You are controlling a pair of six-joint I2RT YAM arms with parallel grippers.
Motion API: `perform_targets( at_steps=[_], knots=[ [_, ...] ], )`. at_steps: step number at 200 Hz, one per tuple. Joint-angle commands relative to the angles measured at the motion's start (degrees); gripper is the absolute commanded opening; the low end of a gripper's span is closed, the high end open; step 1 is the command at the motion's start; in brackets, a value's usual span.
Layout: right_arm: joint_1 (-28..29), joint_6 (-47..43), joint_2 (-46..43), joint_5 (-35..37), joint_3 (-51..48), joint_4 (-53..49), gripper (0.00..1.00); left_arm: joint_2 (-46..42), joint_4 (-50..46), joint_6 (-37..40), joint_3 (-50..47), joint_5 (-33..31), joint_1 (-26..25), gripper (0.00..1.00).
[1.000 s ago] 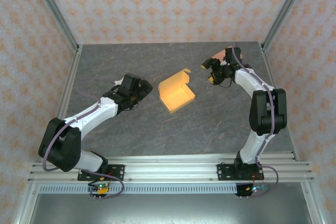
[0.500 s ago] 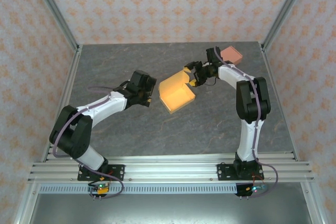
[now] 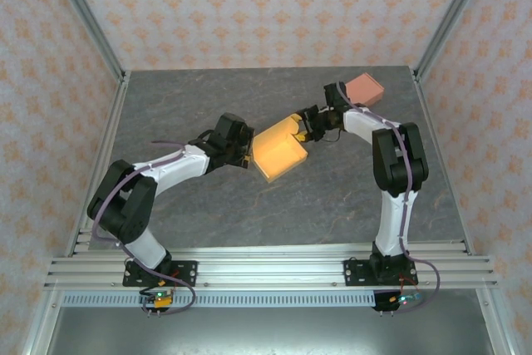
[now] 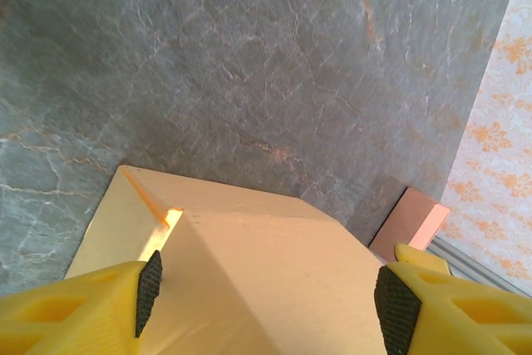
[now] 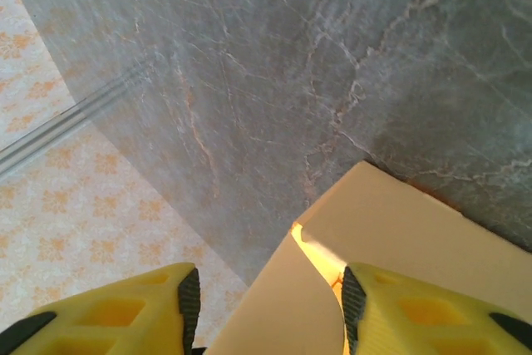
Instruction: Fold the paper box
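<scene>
1. Top external view: our left pincer [image 3: 247, 155] sits against the paper box's [image 3: 278, 149] left side. Its jaws stand apart, straddling the box wall, and we cannot tell if they press it.
2. Our right pincer [image 3: 306, 129] meets the box's far right corner, jaws apart around the raised flap [image 3: 291, 119].
3. We see the paper box lying open on the table [image 3: 249, 214], with a pink block [image 3: 364, 87] well beyond the box's far right corner.

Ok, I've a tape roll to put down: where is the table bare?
Bare: the near strip between the yellow box and the front rail, and the far left corner. Crowded: mid-table, left gripper and right gripper at the box; pink box far right.
</scene>
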Motion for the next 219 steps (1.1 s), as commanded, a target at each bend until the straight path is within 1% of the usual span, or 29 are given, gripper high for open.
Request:
perform_targets(
  at_steps=[1, 14, 35, 51, 68, 85, 103, 115, 127, 152, 181, 201, 219],
  knots=[
    [0.55, 4.77, -4.45, -0.29, -2.27, 3.29, 0.48, 1.09, 2.22, -2.44, 1.72, 0.36, -1.28, 0.73],
    [0.63, 5.55, -5.31, 0.12, -3.46, 3.89, 0.46, 1.59, 2.78, -3.05, 1.73, 0.43, -1.49, 0.72],
    [0.56, 4.81, -6.44, 1.02, -4.17, 3.42, 0.45, 1.96, 3.15, -3.47, 1.64, 0.30, -1.51, 0.66],
    [0.31, 1.12, -6.14, 1.95, -2.35, -0.14, 0.49, 1.72, 3.07, -3.60, 1.33, -0.16, -1.50, 0.65],
    [-1.16, -3.36, -5.55, 4.20, -0.06, -4.67, 0.57, 1.05, 2.66, -3.55, 0.65, -0.37, -1.33, 0.66],
    [-3.44, -5.07, -5.42, 6.39, 0.52, -6.54, 0.65, 0.04, 2.99, -3.67, -0.45, -0.51, -1.16, 0.69],
    [-5.44, -5.20, -5.11, 7.18, 0.90, -6.40, 0.68, -1.29, 2.12, -4.12, -1.43, -0.76, -1.16, 0.78],
    [-5.95, -5.47, -4.49, 7.20, 1.83, -6.50, 0.69, -2.07, 1.05, -4.19, -1.70, -0.79, -1.15, 0.83],
    [-5.97, -6.22, -3.66, 6.78, 3.46, -6.87, 0.69, -2.84, -0.07, -4.35, -1.87, -0.79, -1.16, 0.84],
    [-5.96, -5.47, -2.52, 6.71, 5.45, -6.24, 0.68, -4.56, -1.40, -4.52, -2.32, -2.48, -1.16, 0.85],
    [-4.90, -4.79, -1.25, 4.43, 7.44, -6.69, 0.67, -4.60, -1.77, -5.00, -1.94, -2.85, -1.16, 0.85],
    [-3.07, -3.81, -1.97, 3.39, 6.42, -7.89, 0.66, -3.64, -1.07, -5.09, -1.07, -1.58, -1.22, 0.85],
    [-1.50, 0.44, -3.94, 2.83, 2.01, -3.99, 0.65, -2.86, -0.08, -5.31, -0.64, -0.23, -1.32, 0.85]
  ],
)
